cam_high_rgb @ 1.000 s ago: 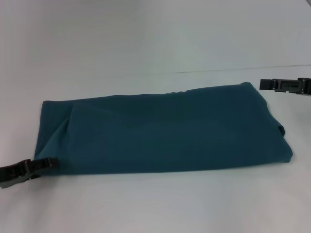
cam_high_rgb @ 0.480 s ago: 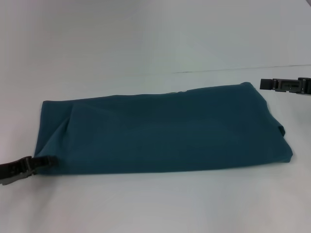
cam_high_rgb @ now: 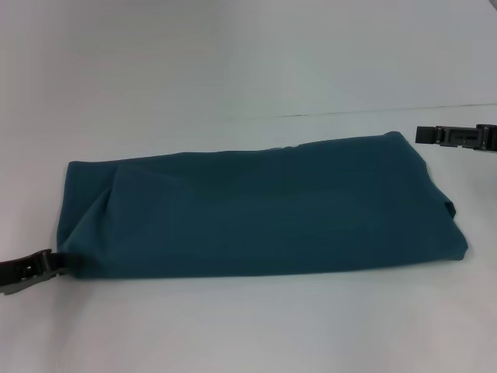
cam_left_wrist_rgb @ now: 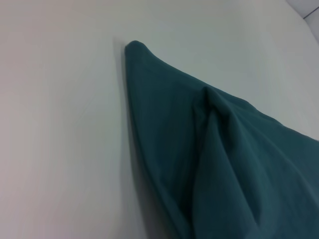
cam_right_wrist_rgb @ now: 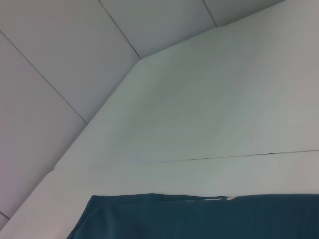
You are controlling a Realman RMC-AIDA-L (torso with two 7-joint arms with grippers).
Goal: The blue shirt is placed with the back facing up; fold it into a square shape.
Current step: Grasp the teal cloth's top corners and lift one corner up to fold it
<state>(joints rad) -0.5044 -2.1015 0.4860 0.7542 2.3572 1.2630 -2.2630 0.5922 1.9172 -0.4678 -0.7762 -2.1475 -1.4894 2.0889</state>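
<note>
The blue shirt [cam_high_rgb: 264, 206] lies on the white table, folded into a long flat band running left to right, plain side up. My left gripper [cam_high_rgb: 51, 263] is low at the shirt's near-left corner, its tip at the cloth's edge. The left wrist view shows that end of the shirt [cam_left_wrist_rgb: 224, 159] close up, with a raised crease. My right gripper [cam_high_rgb: 424, 134] hovers just off the shirt's far-right corner, apart from it. The right wrist view shows the shirt's far edge [cam_right_wrist_rgb: 199, 219].
The white table [cam_high_rgb: 233, 70] stretches all around the shirt. A thin dark seam [cam_high_rgb: 373, 111] crosses it behind the shirt. Pale wall panels [cam_right_wrist_rgb: 60, 45] rise at the table's far side.
My left gripper has drawn back to the left, off the shirt's near-left corner to its edge. The shirt and the right gripper have not moved.
</note>
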